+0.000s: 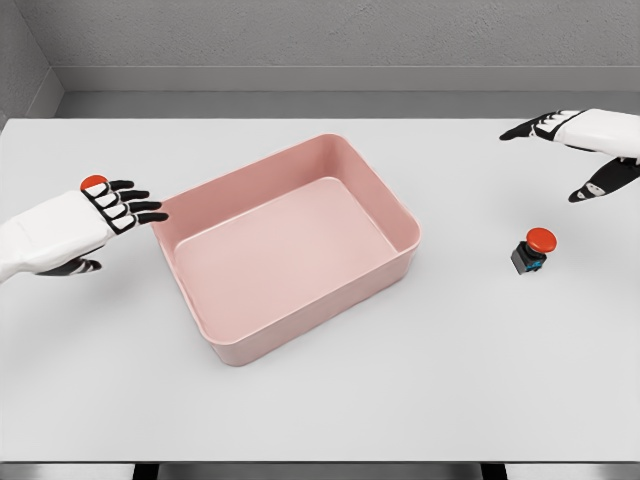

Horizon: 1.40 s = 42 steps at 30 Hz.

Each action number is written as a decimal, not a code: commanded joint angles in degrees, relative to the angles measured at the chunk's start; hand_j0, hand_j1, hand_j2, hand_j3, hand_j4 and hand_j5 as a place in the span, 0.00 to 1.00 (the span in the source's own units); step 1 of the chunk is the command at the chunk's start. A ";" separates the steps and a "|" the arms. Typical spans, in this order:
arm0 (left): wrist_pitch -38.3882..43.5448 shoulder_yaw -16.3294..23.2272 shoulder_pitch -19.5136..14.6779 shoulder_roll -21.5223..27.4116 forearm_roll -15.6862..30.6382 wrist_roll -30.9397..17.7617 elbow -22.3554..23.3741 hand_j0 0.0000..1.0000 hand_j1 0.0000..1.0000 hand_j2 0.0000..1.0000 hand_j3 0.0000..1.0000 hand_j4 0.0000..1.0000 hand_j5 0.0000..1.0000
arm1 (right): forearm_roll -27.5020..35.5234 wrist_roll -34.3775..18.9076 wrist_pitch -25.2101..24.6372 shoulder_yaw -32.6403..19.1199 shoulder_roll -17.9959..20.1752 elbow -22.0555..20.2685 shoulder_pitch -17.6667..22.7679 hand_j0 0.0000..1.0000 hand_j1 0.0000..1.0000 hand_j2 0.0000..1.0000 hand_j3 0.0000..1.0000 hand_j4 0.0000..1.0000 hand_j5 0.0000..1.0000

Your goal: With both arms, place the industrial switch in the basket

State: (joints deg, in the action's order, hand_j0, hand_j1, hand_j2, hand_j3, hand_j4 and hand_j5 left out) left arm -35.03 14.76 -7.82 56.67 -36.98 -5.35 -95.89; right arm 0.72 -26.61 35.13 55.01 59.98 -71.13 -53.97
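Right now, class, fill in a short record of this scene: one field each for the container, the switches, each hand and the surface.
container: pink basket, open top, nothing inside, middle of table
switch one: red-capped switch on table, right of basket, apart from it
switch two: red cap showing behind left hand, rest hidden
left hand: fingers spread toward basket's left wall
right hand: open, above and beyond switch one
surface: white table

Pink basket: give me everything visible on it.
The pink basket is a rectangular open-top tub with rounded corners and smooth, plastic-looking walls. It sits upright on the white table, turned at an angle near the middle. Nothing lies inside. The left hand reaches toward its left corner; contact is unclear.
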 commanded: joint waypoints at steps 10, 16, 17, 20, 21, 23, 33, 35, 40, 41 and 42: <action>0.03 -0.25 -0.44 0.01 0.51 0.25 0.87 1.00 1.00 1.00 1.00 1.00 1.00 | 0.25 -0.02 -0.13 2.73 3.22 -1.12 0.26 1.00 1.00 1.00 1.00 1.00 1.00; 0.03 -0.08 -7.21 -3.50 -0.28 0.34 10.98 1.00 1.00 1.00 1.00 1.00 1.00 | 0.25 -0.28 -0.13 2.30 3.48 -1.82 4.48 1.00 1.00 1.00 1.00 1.00 1.00; 0.03 -0.08 -7.47 -4.55 -1.69 0.34 12.21 1.00 1.00 1.00 1.00 1.00 1.00 | 0.25 -0.19 -0.13 2.12 3.39 -1.91 5.45 1.00 1.00 1.00 1.00 1.00 1.00; 0.03 0.36 -9.75 -6.22 -2.48 0.16 17.22 1.00 1.00 1.00 1.00 1.00 1.00 | 0.33 -0.02 -0.13 2.03 2.78 -1.73 5.80 1.00 1.00 1.00 1.00 1.00 1.00; 0.03 0.45 -10.72 -6.84 -3.44 0.07 18.54 1.00 1.00 1.00 1.00 1.00 1.00 | 0.33 -0.02 -0.13 2.03 2.78 -1.73 5.89 1.00 1.00 1.00 1.00 1.00 1.00; 0.03 0.54 -12.30 -8.69 -5.64 -0.54 21.09 1.00 1.00 1.00 1.00 1.00 1.00 | 0.33 -0.02 -0.13 1.94 1.99 -1.64 6.42 1.00 1.00 1.00 1.00 1.00 1.00; 0.03 0.54 -16.00 -11.85 -9.34 -3.62 25.57 1.00 1.00 1.00 1.00 1.00 1.00 | 0.33 -0.02 -0.13 2.21 0.84 -1.64 9.32 0.99 0.99 0.99 0.99 0.99 0.99; 0.03 0.54 -17.58 -13.26 -9.60 -3.62 28.91 1.00 1.00 1.00 1.00 1.00 1.00 | 0.33 -0.02 -0.13 2.30 0.23 -1.64 9.40 0.97 0.97 0.97 0.97 0.97 0.97; 0.03 0.62 -19.51 -16.07 -11.27 -3.62 33.22 1.00 1.00 1.00 1.00 1.00 1.00 | 0.33 -0.02 -0.13 2.38 0.23 -1.29 9.58 0.94 0.94 0.94 0.94 0.94 0.94; 0.03 0.62 -19.69 -16.95 -12.06 -3.62 33.92 1.00 1.00 1.00 1.00 1.00 1.00 | 0.33 -0.02 -0.13 2.38 0.23 -1.20 9.84 0.94 0.94 0.94 0.94 0.94 0.94; 0.03 0.89 -20.21 -17.12 -12.41 -3.62 34.10 1.00 1.00 1.00 1.00 1.00 1.00 | 0.33 -0.02 -0.13 2.30 0.23 -1.12 9.93 0.90 0.90 0.90 0.90 0.90 0.90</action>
State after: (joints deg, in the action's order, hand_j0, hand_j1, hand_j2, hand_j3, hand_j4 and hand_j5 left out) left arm -35.04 15.66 -28.47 40.57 -48.76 -8.99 -63.07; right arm 0.68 -26.65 35.12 57.40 60.18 -72.39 -44.03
